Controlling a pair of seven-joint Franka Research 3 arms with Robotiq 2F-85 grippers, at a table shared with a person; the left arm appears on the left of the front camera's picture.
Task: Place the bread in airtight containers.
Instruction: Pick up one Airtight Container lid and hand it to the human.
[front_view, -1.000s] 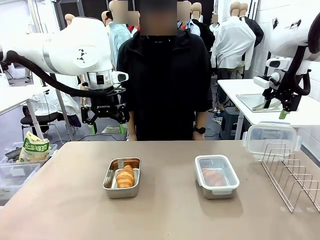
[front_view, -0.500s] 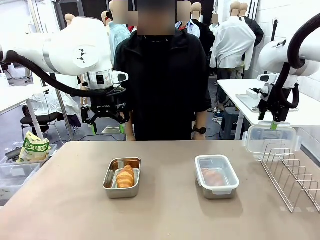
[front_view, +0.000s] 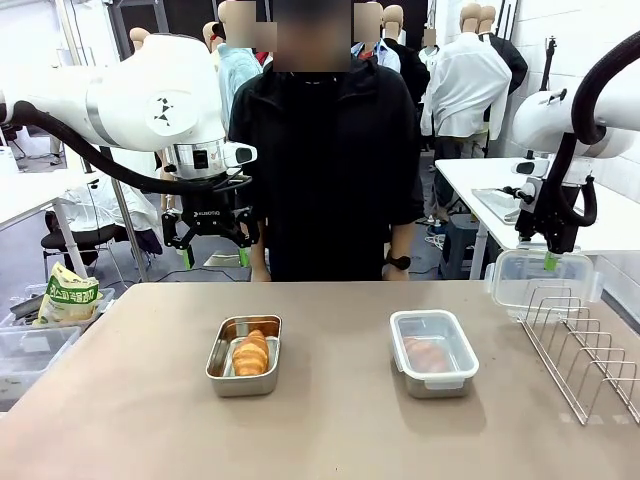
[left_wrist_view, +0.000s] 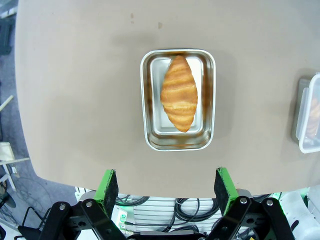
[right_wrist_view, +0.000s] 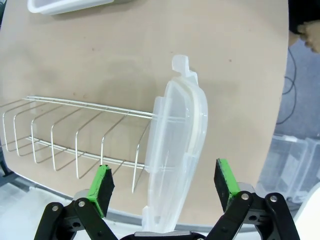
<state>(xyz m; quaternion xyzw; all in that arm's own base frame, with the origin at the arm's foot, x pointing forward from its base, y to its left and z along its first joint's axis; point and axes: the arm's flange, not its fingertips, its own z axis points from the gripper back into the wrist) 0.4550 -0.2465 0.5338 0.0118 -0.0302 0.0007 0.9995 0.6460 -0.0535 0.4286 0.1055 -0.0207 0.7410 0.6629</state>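
Observation:
One bread, a golden croissant (front_view: 251, 352) (left_wrist_view: 179, 93), lies in an uncovered steel container (front_view: 222, 345) (left_wrist_view: 147, 100) left of the table's middle. The other croissant (front_view: 425, 352) shows dimly through the clear lid on the second container (front_view: 455, 378) (left_wrist_view: 307, 115) to the right. My left gripper (front_view: 215, 255) (left_wrist_view: 166, 185) hangs open, high above the table's near side, in front of the uncovered pan. A spare clear lid (front_view: 543, 280) (right_wrist_view: 177, 155) stands on edge in the wire rack (front_view: 585, 350) (right_wrist_view: 75, 145). My right gripper (front_view: 549, 258) (right_wrist_view: 162, 187) is open just above that lid, holding nothing.
A person (front_view: 325, 150) stands at the far side with arms down. A yellow-green bag (front_view: 68, 295) and clear bins (front_view: 30, 350) sit off the table's left. A white side table (front_view: 600, 230) stands behind the rack.
My right arm has come down to a spot over the lid in the rack. The left arm, pans and croissants have not moved.

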